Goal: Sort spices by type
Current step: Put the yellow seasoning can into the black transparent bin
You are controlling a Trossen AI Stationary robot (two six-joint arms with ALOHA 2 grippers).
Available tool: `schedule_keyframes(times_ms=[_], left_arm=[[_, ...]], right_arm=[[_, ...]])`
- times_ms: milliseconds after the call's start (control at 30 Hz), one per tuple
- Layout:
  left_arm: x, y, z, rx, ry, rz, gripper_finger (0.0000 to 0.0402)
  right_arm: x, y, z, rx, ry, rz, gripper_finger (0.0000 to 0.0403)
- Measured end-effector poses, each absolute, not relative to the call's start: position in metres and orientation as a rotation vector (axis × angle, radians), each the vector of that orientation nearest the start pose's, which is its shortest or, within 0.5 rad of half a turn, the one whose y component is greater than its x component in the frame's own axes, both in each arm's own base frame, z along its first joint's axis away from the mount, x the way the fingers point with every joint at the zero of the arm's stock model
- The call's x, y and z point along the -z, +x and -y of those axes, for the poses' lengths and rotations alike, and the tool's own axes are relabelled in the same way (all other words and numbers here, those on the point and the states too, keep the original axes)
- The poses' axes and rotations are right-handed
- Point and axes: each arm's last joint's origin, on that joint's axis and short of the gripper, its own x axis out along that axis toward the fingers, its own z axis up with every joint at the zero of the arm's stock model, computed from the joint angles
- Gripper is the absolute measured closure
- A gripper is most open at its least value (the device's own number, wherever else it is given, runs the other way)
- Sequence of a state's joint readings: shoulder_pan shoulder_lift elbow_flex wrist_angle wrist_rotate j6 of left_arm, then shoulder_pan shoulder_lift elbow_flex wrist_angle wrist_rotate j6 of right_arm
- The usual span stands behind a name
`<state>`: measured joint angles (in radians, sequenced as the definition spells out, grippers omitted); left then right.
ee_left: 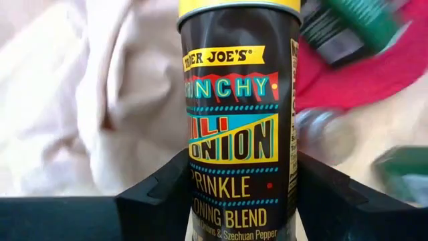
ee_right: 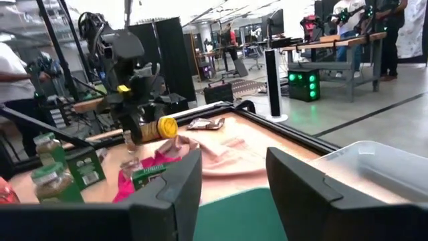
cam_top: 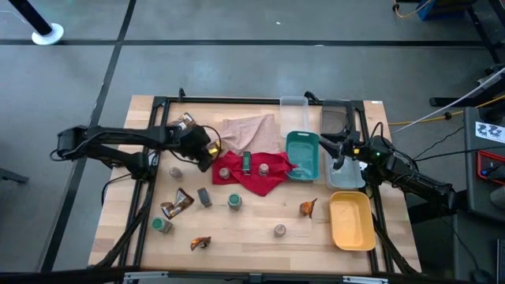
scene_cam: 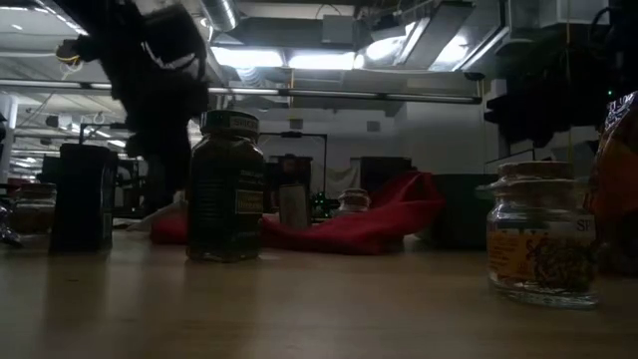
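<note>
Spices were spread over the table (cam_top: 252, 237), and your left hand (cam_top: 207, 150) was clamped on the yellow-capped bottle (ee_left: 237, 114), fingers (ee_left: 157, 201) pressed on both sides of its dark label. In the high view that hand sat at the left edge of the red cloth (cam_top: 256, 175), just beside the beige cloth (cam_top: 251, 130). The right wrist view showed the bottle lying on its side in the grip, yellow cap pointing toward the beige cloth.

Your right hand (cam_top: 341, 158) hung over the trays, between the teal tray (cam_top: 302, 154) and the clear tray (cam_top: 347, 170). Its fingers (ee_right: 177, 191) stood apart with nothing between them.

Rest of the layout:
- Green box (cam_top: 246, 162) and two small jars (cam_top: 264, 168) lay on the red cloth.
- One sachet (cam_top: 185, 121) lay near the table's far left edge, behind the left arm.
- Small jar (cam_top: 175, 171) sat left of the red cloth.
- Front left group: crinkly sachet (cam_top: 178, 203), dark packet (cam_top: 204, 196), green-lid jar (cam_top: 234, 202), green-lid jar (cam_top: 162, 225), orange sachet (cam_top: 200, 243).
- Grey-lid jar (cam_top: 279, 229) stood alone near the front middle.
- Orange sachet (cam_top: 308, 208) lay just left of the yellow tray (cam_top: 353, 233).
- A second clear tray (cam_top: 295, 103) sat at the far edge, close to your right hand.

In the low view, a dark jar (scene_cam: 226, 186) and a clear jar with a cork-coloured lid (scene_cam: 543, 234) stood upright on the table.
</note>
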<state>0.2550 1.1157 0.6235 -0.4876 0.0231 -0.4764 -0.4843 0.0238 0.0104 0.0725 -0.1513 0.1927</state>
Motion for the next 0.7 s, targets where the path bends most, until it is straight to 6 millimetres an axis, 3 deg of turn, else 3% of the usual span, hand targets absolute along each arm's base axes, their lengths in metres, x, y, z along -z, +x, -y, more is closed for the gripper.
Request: schedule_keyframes(times_ms=[500, 700], left_arm=[[-0.238, 0.235, -0.061, -0.297, -0.401, -0.347, 0.02], [-0.236, 0.253, -0.065, -0.273, -0.346, -0.237, 0.02]], right_arm=[[-0.188, 0.087, 0.039, 0.236, 0.303, 0.262, 0.0232], [-0.187, 0.087, 0.042, 0.313, 0.4, 0.292, 0.0171]])
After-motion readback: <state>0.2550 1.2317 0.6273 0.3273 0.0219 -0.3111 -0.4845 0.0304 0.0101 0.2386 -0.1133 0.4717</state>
